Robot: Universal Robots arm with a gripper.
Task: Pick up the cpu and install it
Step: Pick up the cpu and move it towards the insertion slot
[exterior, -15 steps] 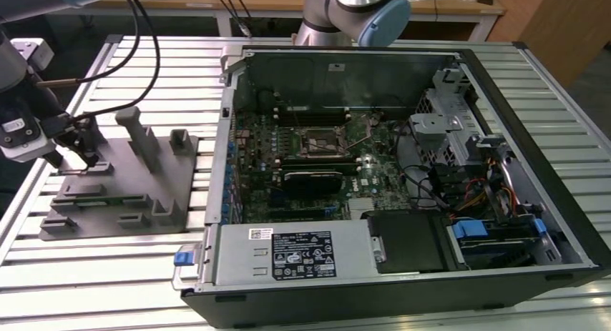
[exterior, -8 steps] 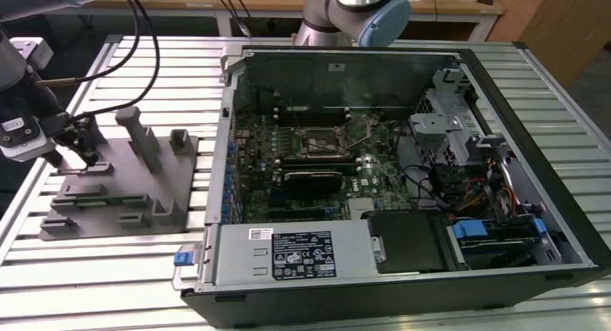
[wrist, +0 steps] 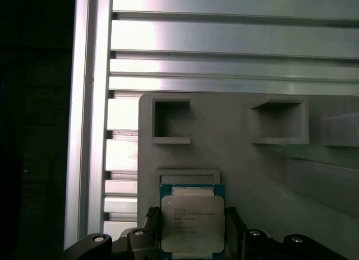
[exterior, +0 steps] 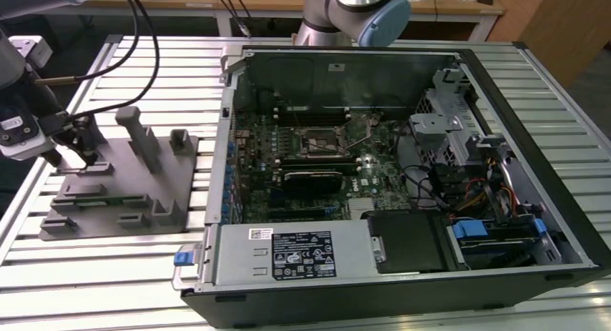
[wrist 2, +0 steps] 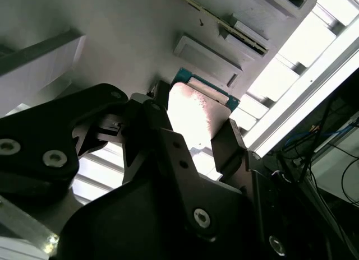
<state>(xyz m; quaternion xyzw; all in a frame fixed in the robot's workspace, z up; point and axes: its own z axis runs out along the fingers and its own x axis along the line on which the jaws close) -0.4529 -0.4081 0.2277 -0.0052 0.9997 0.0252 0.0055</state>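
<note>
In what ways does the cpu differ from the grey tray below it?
The cpu is small, flat and square; the grey tray is far larger, with upright posts. The cpu has a shiny metal top; the tray is matt grey. The gripper holds the cpu; the tray rests on the slatted table. Both have straight edges.

Smooth silvery metal gleamed on the cpu point(wrist: 192, 223); the tray point(wrist: 235, 159) looked matt grey plastic, the table point(wrist: 224, 47) shiny ribbed metal.

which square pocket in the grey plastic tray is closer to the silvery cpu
The pocket at the grey plastic tray's corner, beside the slatted aluminium table; it nearly lines up with the silvery square cpu, the other pocket sits further inside.
</note>
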